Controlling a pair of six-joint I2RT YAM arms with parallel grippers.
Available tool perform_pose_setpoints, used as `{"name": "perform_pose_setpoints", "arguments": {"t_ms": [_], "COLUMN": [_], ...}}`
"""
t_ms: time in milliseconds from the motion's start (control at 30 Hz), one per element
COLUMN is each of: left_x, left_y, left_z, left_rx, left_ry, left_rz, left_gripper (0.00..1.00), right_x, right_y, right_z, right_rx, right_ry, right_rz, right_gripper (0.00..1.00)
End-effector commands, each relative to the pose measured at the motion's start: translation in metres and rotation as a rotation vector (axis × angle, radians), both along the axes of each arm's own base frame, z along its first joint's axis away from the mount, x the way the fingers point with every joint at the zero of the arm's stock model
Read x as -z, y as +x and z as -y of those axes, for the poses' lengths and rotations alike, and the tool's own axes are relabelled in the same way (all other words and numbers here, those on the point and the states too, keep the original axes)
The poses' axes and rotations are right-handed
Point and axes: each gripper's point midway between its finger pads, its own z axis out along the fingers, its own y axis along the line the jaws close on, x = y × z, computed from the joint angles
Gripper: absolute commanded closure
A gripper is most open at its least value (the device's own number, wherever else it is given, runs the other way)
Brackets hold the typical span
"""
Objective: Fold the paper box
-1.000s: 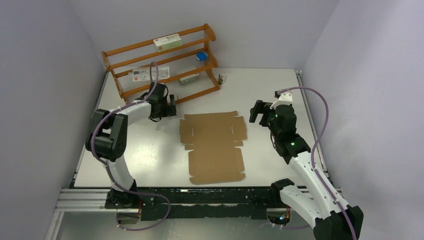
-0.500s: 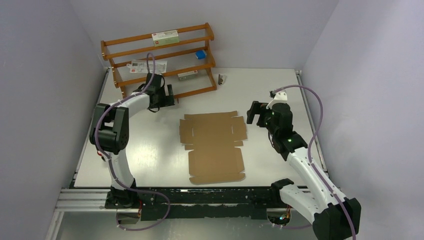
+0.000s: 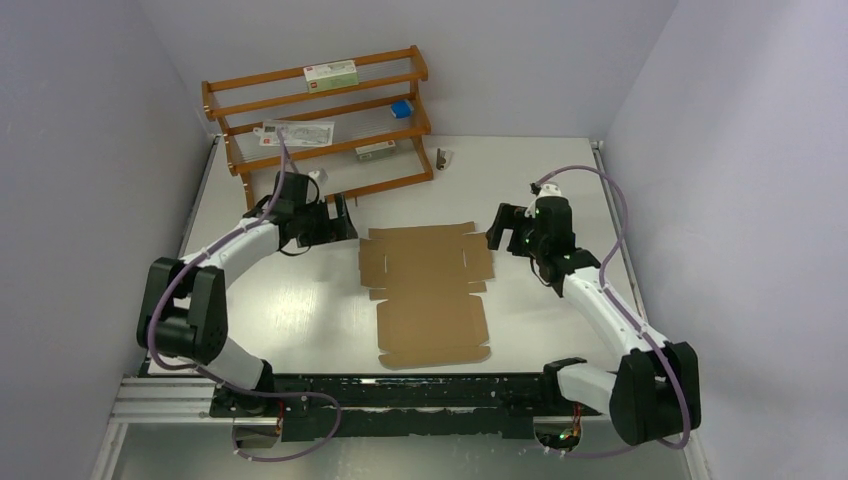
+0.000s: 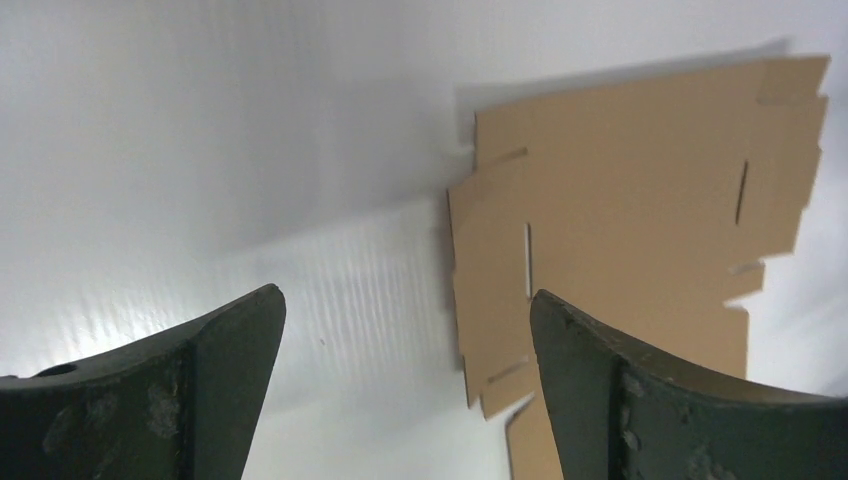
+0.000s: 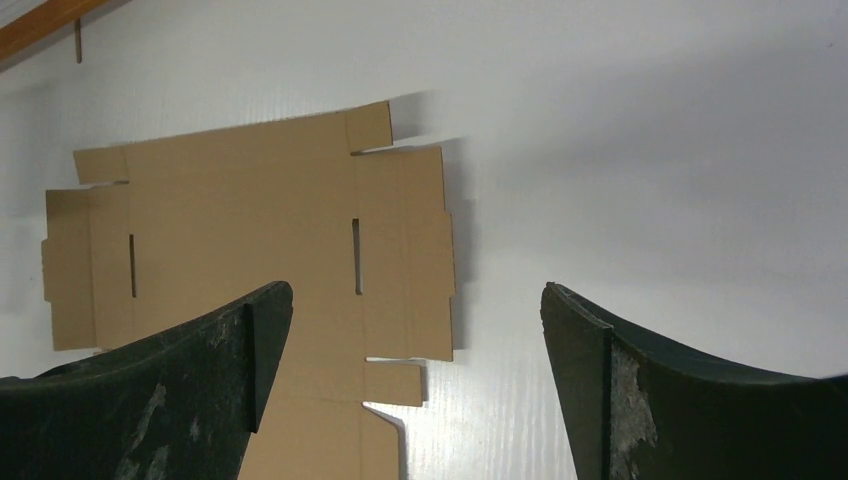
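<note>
While both end effectors (image 3: 343, 218) (image 3: 498, 228) gape empty, the paper box (image 3: 430, 290) lies flat, lengthwise near-to-far.

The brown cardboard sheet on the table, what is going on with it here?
Two robot arms are set to fold the paper box, but no fold has been made yet. It lies flat and unfolded on the white table, all flaps spread out. The left gripper is beside the sheet's far left corner and the right gripper is beside its far right corner. Both are open and empty, and neither appears to touch the cardboard.
</note>
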Motion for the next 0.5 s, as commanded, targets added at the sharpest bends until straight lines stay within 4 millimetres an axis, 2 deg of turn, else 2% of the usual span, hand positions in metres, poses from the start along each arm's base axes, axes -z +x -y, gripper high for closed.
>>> {"name": "perform_pose_setpoints", "arguments": {"t_ms": [0, 100, 200, 367, 467], "left_x": [-0.002, 0.001, 0.002, 0.005, 0.007], "left_y": [-0.032, -0.038, -0.037, -0.021, -0.013], "left_z": [0.023, 0.03, 0.036, 0.042, 0.046], "left_rx": [0.082, 0.098, 0.11, 0.121, 0.112], "left_ry": [-0.136, -0.183, -0.218, -0.233, -0.249], "left_rz": [-0.061, -0.076, -0.077, -0.075, -0.077], "left_gripper": [0.03, 0.06, 0.09, 0.2, 0.31], "right_x": [0.004, 0.017, 0.02, 0.018, 0.023], "right_y": [0.008, 0.012, 0.017, 0.033, 0.039], "right_z": [-0.008, -0.007, -0.01, -0.02, -0.025], "right_rx": [-0.009, -0.008, -0.019, -0.058, -0.062], "right_ry": [0.108, 0.126, 0.132, 0.162, 0.189], "right_rz": [-0.025, -0.059, -0.069, -0.053, -0.079], "right_gripper": [0.0, 0.0, 0.03, 0.11, 0.13]}}
